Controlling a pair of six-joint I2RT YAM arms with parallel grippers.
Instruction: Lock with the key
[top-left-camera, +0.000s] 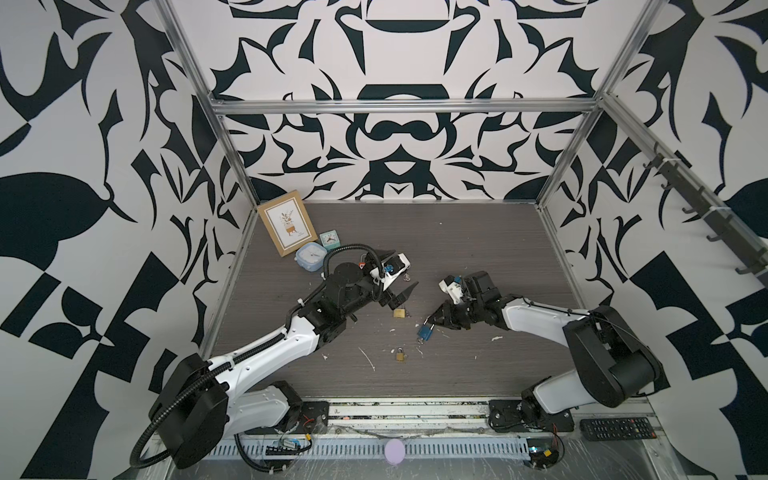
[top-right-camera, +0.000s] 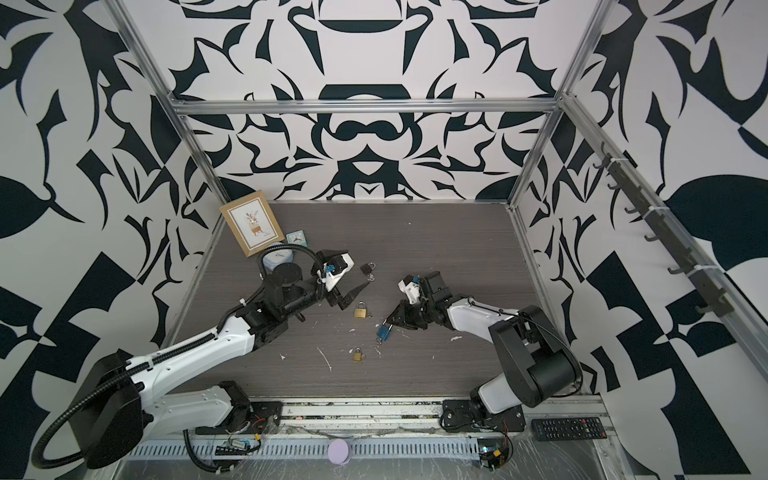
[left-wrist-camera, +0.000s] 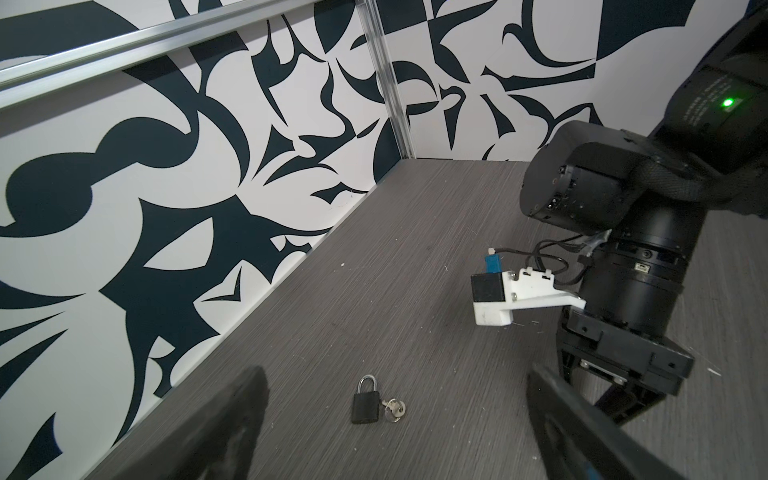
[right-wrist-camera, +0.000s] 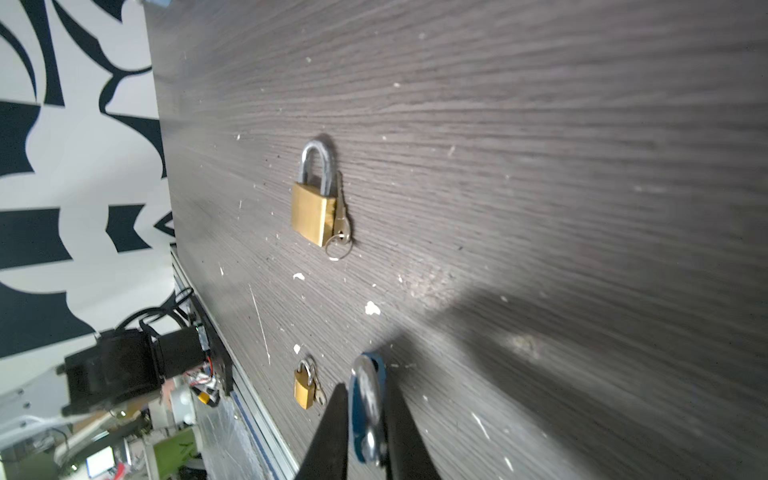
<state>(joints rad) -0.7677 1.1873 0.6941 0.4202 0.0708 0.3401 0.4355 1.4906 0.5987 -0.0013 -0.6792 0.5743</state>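
The right gripper (top-left-camera: 432, 321) sets its jaws narrow around the blue padlock (top-left-camera: 424, 331) near the middle of the bench (top-left-camera: 478, 257). I can't tell whether they pinch it or merely flank it. The left gripper (left-wrist-camera: 390, 370) hangs with jaws wide and empty. This looks like the locking step. Next it needs a steady hold on the body and a turn of the key, which is too small to see. The left wrist view shows a black padlock (left-wrist-camera: 365, 405) with keys. The right wrist view shows a brass padlock (right-wrist-camera: 313, 212), at 10 o'clock from the blue one.
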